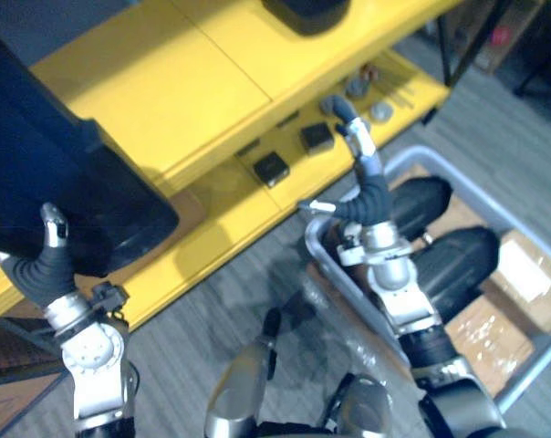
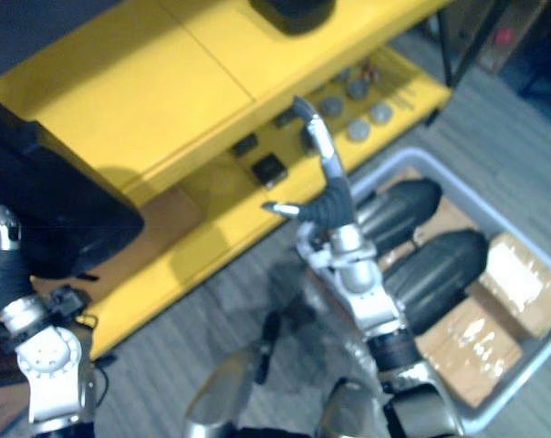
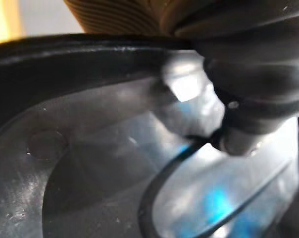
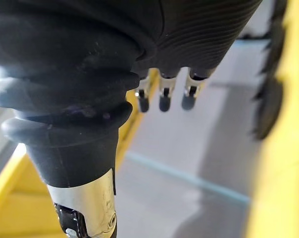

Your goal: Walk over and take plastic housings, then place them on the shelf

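Note:
A large dark plastic housing (image 1: 47, 164) is held up in the air above the top board of the yellow shelf (image 1: 166, 73) at the far left, its end hanging over the board's front edge. My left hand (image 1: 49, 255) comes up from below and grips that end, the thumb lying on the housing's wall. In the left wrist view the thumb (image 3: 238, 139) presses on the housing's glossy inner face (image 3: 90, 163). My right hand (image 1: 367, 182) is stretched out over the lower shelf board, its fingers (image 4: 162, 96) straight and holding nothing. Two more dark housings (image 1: 421, 205) (image 1: 462, 260) lie in a grey crate.
The grey crate (image 1: 458, 169) stands on the floor at right and also holds cardboard boxes (image 1: 531, 274). Small black blocks (image 1: 271, 169) and round metal parts (image 1: 380, 111) lie on the lower shelf board. Another dark object (image 1: 307, 14) sits on the top board at the back.

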### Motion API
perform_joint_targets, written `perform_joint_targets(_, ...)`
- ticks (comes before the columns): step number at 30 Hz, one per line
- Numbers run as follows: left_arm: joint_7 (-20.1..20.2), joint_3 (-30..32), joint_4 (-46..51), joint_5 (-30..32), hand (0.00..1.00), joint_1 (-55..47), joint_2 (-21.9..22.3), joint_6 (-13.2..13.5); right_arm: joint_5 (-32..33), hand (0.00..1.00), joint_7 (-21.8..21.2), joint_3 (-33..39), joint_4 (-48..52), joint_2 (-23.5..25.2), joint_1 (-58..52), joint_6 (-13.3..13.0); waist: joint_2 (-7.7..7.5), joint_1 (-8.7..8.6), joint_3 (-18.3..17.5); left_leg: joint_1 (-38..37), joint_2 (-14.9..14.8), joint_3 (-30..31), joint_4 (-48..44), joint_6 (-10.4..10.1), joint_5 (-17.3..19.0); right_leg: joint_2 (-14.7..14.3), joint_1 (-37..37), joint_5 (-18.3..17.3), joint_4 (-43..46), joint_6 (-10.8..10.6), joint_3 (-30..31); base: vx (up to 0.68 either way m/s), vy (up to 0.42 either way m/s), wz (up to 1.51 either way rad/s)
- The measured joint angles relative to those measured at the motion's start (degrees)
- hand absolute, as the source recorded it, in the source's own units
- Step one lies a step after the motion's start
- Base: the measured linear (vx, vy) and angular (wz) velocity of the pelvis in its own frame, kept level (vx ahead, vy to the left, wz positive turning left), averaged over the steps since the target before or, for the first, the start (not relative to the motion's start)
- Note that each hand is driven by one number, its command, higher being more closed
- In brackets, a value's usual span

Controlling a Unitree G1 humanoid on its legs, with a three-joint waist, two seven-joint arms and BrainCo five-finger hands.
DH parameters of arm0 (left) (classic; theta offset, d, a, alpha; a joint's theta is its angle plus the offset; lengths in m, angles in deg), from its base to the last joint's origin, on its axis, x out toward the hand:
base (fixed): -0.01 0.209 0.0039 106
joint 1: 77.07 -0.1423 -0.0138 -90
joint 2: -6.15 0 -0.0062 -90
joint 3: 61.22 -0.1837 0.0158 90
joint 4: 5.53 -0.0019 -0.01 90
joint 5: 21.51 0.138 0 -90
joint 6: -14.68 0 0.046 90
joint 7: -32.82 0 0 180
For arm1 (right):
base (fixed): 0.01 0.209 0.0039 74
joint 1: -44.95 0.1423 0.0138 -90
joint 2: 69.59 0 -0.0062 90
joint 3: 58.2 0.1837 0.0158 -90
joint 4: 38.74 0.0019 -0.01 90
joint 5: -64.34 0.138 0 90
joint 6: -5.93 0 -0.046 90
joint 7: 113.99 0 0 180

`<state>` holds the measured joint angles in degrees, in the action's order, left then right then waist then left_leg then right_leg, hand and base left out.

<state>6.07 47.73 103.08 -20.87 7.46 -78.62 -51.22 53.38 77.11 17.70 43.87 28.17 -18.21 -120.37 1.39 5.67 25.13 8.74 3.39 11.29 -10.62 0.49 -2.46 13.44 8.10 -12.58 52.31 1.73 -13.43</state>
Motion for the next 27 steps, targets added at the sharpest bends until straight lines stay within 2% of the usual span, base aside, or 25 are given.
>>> perform_joint_targets(1, -0.1, -0.4, -0.2, -0.2, 1.0, 0.2, 0.1, -0.6, 0.1, 0.0, -0.6, -1.6, 0.1, 0.9, 0.9, -0.3, 0.11, -0.08, -0.8, -0.4, -0.7, 1.2, 1.2, 0.0, 0.0, -2.9, 1.3, -1.9, -6.9, -1.4, 1.9, 0.08, -0.117, 0.4)
perform_joint_targets(2, -0.2, -0.8, -0.5, -0.3, 1.0, 0.6, 0.1, -0.8, 0.2, 0.0, -1.2, -2.3, 0.2, 1.1, 1.1, -0.5, 0.08, -0.05, -0.8, -0.7, -1.0, 1.5, 1.7, 0.0, 0.0, -4.2, 1.3, -2.3, -11.0, -2.1, 3.0, 0.07, -0.18, 0.58)
perform_joint_targets(3, -0.2, -1.9, -1.0, -0.4, 1.0, 0.7, 0.3, -1.0, 0.6, 0.0, -1.7, -4.0, 0.2, 1.3, 0.9, -0.6, -0.13, -0.13, -1.6, -0.7, -1.2, 2.3, 2.2, -0.1, -0.1, -6.3, 1.4, -1.7, -18.9, -2.6, 5.3, 0.06, -0.217, 0.76)
perform_joint_targets(4, 0.1, -2.9, -1.0, -0.4, 1.0, 0.6, 0.5, -1.0, 1.3, 0.0, -2.4, -5.2, 0.2, 1.3, 0.5, -0.6, -1.04, -0.18, -2.2, -0.6, -0.8, 2.5, 2.5, -0.4, -0.2, -6.7, 0.6, -1.0, -25.3, -2.6, 6.2, 0.06, -0.242, 0.85)
perform_joint_targets(5, 0.4, -3.3, -1.0, -0.4, 1.0, 0.6, 0.5, -1.0, 1.3, 0.0, -2.6, -5.4, 0.2, 1.4, 0.3, -0.4, -1.82, -0.07, -2.6, -0.6, -0.1, 3.0, 2.7, -0.7, -0.1, -6.5, 0.0, -0.4, -27.9, -2.3, 5.8, 0.09, -0.277, 1.1)
perform_joint_targets(6, 1.3, -4.3, -1.0, -0.8, 1.0, 0.3, 1.5, -0.8, 2.0, 0.0, -3.2, -5.3, 0.2, 1.3, 0.2, 0.0, -1.93, -0.37, -3.4, -0.2, 0.2, 4.5, 3.0, -2.5, 0.0, -6.5, -1.4, 1.8, -30.5, -3.9, 4.9, 0.11, -0.267, 1.16)
perform_joint_targets(7, 2.5, -5.2, -0.6, -0.8, 1.0, -0.4, 3.4, -0.4, 2.7, 0.0, -3.7, -4.8, 0.2, 0.8, -0.1, 0.1, -0.97, -0.36, -5.0, 1.2, -2.2, 1.7, 3.1, -2.5, -0.1, -7.4, -2.3, 2.2, -32.8, -3.4, 1.5, 0.12, -0.243, 1.15)
perform_joint_targets(9, 3.5, -7.2, -0.7, -0.7, 1.0, -0.1, 5.0, 0.3, 3.6, 0.0, -4.4, -2.9, 0.2, -0.2, -0.1, 0.2, 0.31, -0.48, -5.7, 2.5, -5.9, -4.7, 3.4, -3.2, -1.0, -8.0, -3.6, 2.6, -33.7, -2.8, -2.6, 0.17, -0.161, 0.97)
perform_joint_targets(10, 4.1, -8.7, -0.7, -0.6, 1.0, 0.6, 5.1, 0.7, 4.2, 0.0, -5.3, -0.8, 0.2, -0.7, -0.3, 0.2, 0.95, -0.76, -6.0, 2.2, -7.3, -7.5, 5.0, -4.5, -3.5, -8.2, -4.1, 2.5, -33.6, -2.7, -4.3, 0.21, -0.11, 0.86)
perform_joint_targets(12, 4.8, -10.5, -0.6, -0.5, 1.0, 3.1, 4.6, 1.3, 5.3, 0.0, -6.3, 2.2, 0.2, -1.5, -0.3, 0.2, 1.1, -1.02, -6.1, 1.7, -7.3, -8.9, 7.3, -4.4, -5.0, -7.9, -4.2, 2.5, -33.5, -2.8, -5.3, 0.17, -0.02, 0.47)
perform_joint_targets(15, 4.7, -11.6, -0.7, -0.3, 1.0, 6.3, 4.5, 0.7, 6.3, 0.0, -7.2, 4.5, 0.2, -1.8, -0.3, 0.1, 1.09, -1.25, -6.1, 0.6, -6.2, -9.2, 8.4, -4.5, -5.3, -6.5, -4.4, 1.5, -33.1, -3.2, -5.2, 0.08, 0.042, 0.02)
perform_joint_targets(20, 4.5, -11.6, -1.0, -0.1, 1.0, 6.5, 4.5, -1.0, 7.6, 0.0, -7.5, 4.3, 0.3, -1.4, -1.4, -0.1, 1.08, -2.24, -6.1, -4.4, -5.2, -11.7, 11.3, -4.2, -5.5, -5.4, -7.2, 0.4, -33.9, -3.9, -3.7, 0.01, 0.052, -0.18)
perform_joint_targets(24, 4.4, -11.2, -1.1, 0.6, 1.0, 6.2, 4.5, -2.2, 8.7, 0.0, -9.0, 3.7, 0.3, -1.4, -3.0, -0.1, 1.17, -3.02, -6.4, -4.9, -5.0, -11.8, 13.2, -3.9, -6.3, -5.4, -7.1, 0.6, -34.5, -4.3, -3.9, -0.02, 0.014, -0.02)
perform_joint_targets(27, 4.4, -10.8, -2.0, 2.7, 1.0, 4.6, 4.5, -4.0, 10.3, 0.0, -11.4, 2.4, 0.3, -1.3, -3.4, -0.5, 1.31, -2.97, -8.7, -5.1, -4.4, -11.2, 14.3, -3.4, -6.9, -4.8, -7.8, 1.0, -35.5, -4.9, -5.0, 0.07, 0.022, 0.17)
